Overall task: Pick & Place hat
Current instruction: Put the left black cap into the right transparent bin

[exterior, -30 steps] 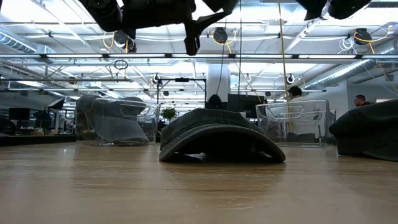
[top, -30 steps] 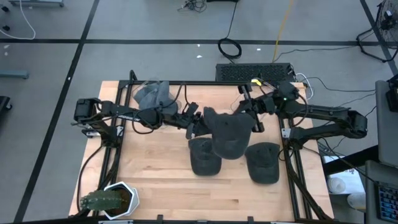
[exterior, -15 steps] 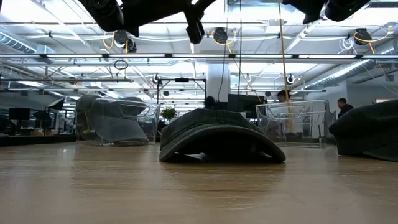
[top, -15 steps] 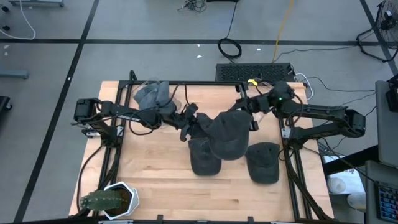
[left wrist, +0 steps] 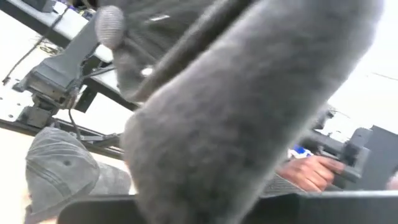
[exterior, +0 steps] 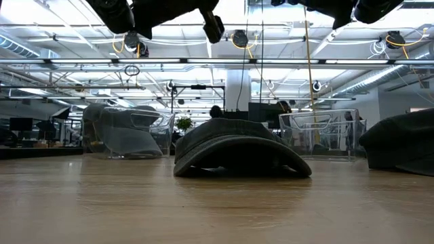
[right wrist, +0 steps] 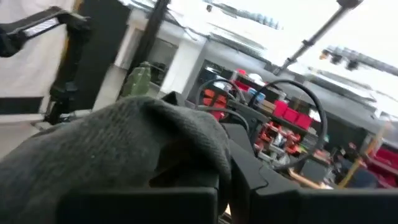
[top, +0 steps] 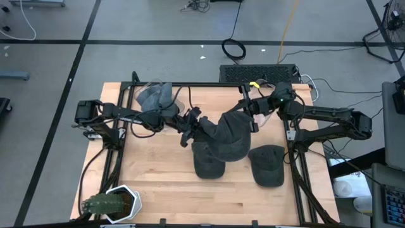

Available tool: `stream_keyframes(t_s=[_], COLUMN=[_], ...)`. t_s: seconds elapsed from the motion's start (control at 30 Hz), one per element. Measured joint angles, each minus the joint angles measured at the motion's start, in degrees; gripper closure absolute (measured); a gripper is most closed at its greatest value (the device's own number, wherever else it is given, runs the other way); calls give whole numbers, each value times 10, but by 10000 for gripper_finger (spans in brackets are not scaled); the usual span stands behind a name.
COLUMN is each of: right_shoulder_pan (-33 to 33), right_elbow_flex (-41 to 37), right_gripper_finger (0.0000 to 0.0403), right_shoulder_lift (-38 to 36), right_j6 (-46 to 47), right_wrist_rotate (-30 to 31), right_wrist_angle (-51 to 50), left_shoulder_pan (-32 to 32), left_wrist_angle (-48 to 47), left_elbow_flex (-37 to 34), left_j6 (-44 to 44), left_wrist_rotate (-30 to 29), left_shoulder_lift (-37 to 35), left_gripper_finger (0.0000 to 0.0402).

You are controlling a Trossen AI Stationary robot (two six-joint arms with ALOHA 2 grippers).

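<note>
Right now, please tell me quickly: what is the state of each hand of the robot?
Left hand: closed on the lifted hat, at its left edge.
Right hand: closed on the same hat, at its upper right edge.

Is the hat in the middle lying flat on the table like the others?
No, both pincers hold that hat up in the air above the table.

A grey hat point(left wrist: 242, 106) fills most of the frame — blurred, very close. Another grey cap point(left wrist: 62, 171) lies at lower left; a person's hand point(left wrist: 314, 172) shows at lower right.
</note>
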Motion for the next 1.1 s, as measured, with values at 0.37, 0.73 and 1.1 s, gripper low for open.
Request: stream_keyframes(t_s=[0.37,0.73,1.1], right_shoulder_pan=[-14,-15,-9], right_elbow_flex=[0,0,-20], right_gripper_finger=[286,184,181], right_shoulder_lift=[-42,-55,-44], right_j6=[46,199,52], right_wrist_rotate=[280,428,378], right_wrist_angle=[-181,-379,-201], left_shoulder_pan=[1,4,-2], left_wrist_angle=[-184,-377,-374], left_elbow_flex=[0,0,0], left_j6=[107,232,236], left_wrist_rotate=[-38,-140,-111], left_shoulder_lift=[-95,-182,-183], left_gripper_finger=[392,392,392])
